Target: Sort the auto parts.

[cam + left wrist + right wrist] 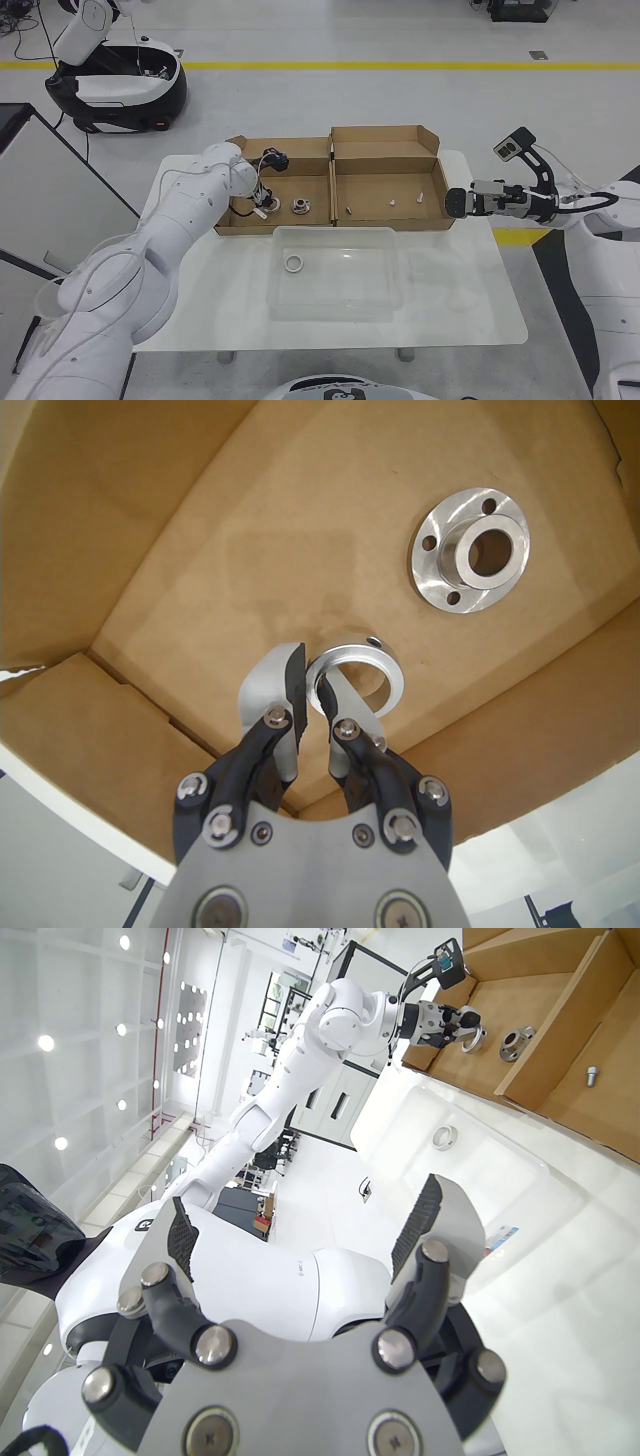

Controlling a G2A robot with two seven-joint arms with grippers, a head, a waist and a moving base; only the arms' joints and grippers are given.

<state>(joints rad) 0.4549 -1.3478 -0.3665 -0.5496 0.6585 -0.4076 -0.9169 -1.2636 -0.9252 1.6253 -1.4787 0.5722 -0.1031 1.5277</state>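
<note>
Item: metal ring [345, 650], in the left half of the cardboard box [290, 150]. Left gripper [312, 680] pinches its wall, one finger in the bore, one outside. Likely destination: that same half of the box, where the ring already is. Right gripper [305, 1203]: spread wide, empty.

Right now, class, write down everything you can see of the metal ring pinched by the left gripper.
The ring is a short, silvery collar, metal by its look, with a wide bore and one small round hole in its outer wall. The left gripper pinches its wall, one finger outside, one inside the bore. It is tilted over the cardboard box floor; whether they touch is unclear.
</note>
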